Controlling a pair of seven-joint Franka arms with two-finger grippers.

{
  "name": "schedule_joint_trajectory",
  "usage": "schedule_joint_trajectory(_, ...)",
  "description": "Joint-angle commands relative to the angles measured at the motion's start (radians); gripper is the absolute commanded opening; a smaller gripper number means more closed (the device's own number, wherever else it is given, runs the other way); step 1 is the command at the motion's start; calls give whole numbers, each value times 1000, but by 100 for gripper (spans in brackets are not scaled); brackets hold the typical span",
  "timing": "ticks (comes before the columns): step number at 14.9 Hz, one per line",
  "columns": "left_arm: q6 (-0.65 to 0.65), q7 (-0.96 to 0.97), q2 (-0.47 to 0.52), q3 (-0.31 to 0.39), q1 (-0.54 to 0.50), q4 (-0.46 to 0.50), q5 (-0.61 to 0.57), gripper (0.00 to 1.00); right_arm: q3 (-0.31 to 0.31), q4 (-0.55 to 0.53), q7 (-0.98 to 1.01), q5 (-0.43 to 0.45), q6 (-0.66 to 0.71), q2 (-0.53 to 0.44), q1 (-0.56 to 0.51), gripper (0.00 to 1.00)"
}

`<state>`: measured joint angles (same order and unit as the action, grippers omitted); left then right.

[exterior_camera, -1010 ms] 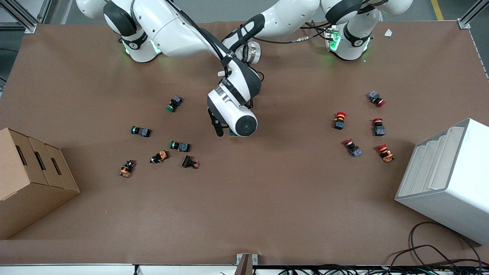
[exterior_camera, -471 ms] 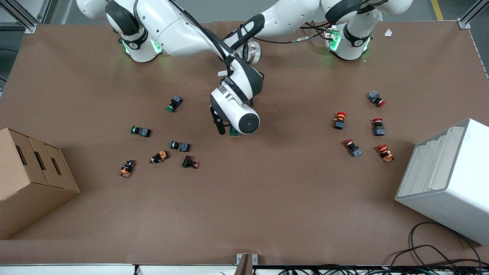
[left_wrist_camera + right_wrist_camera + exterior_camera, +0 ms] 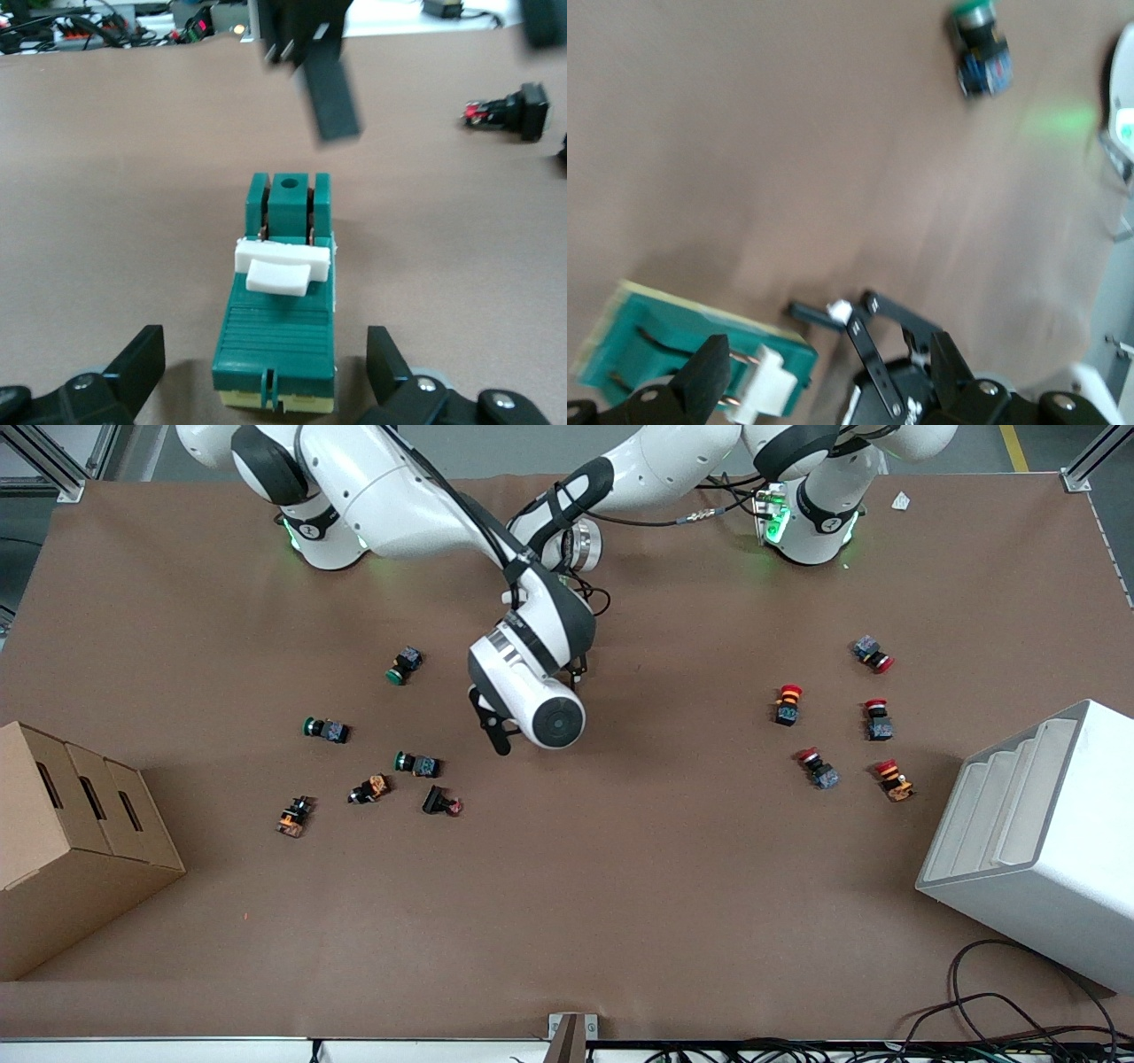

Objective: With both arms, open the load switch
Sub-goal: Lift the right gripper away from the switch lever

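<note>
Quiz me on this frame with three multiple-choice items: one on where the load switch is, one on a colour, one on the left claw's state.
1. Where is the load switch?
A. In the cardboard box
B. On the table between the left claw's fingers
C. On the white rack

2. What colour is its lever?
A. Red
B. Orange
C. White

3. What state is the left claw in?
A. Open, clear of the switch
B. Shut on the switch
C. Shut on nothing

Answers:
1. B: the load switch lies on the table, inside the left claw.
2. C: the lever is white on the green body.
3. A: its fingers stand apart, with a gap on each side of the switch.

The right claw, also open, hangs over the table by the switch.
</note>
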<state>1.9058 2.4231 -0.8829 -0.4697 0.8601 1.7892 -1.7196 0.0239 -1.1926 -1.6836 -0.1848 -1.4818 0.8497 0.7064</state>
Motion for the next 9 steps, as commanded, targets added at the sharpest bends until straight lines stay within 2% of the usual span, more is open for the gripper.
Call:
schedule_joint_trajectory(1, -4, -148, 38, -23, -12, -57, 147, 100, -16, -27, 190, 77, 3, -84, -73, 100)
schedule_joint_trajectory(5, -5, -365, 79, -23, -15, -236, 400, 100, -15, -53, 437, 128, 3, -161, -166, 100)
schedule_joint_trajectory(9, -5, -450, 165, -23, -61, -290, 549, 100, -15, -137, 741, 162, -20, -273, -286, 100)
